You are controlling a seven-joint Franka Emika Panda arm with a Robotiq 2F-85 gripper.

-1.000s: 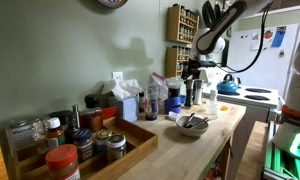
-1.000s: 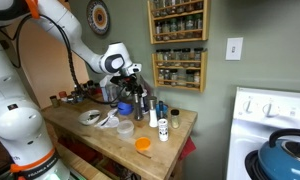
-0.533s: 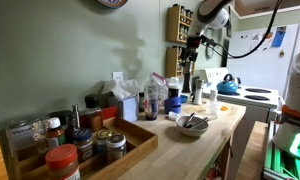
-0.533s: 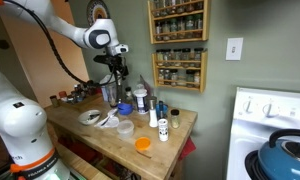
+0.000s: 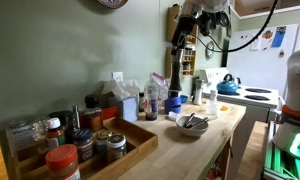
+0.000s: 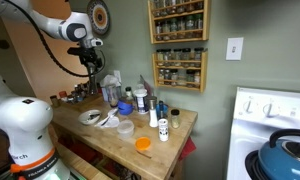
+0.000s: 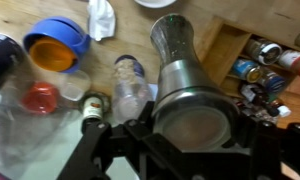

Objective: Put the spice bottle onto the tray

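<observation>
Wrist view: I see the end effector (image 7: 195,132) pinching the steel spice bottle (image 7: 180,55) above the bench (image 7: 265,14), tray (image 7: 228,45) just right of it.

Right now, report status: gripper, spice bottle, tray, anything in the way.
Gripper shut on spice bottle, held high over the counter. Tray not reached, several jars in it. Bowl and bottles crowd the counter below.

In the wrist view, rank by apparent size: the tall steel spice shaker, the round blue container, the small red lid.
Largest: tall steel spice shaker, but nearest the camera, so unsure.
Then: round blue container.
Smallest: small red lid.
</observation>
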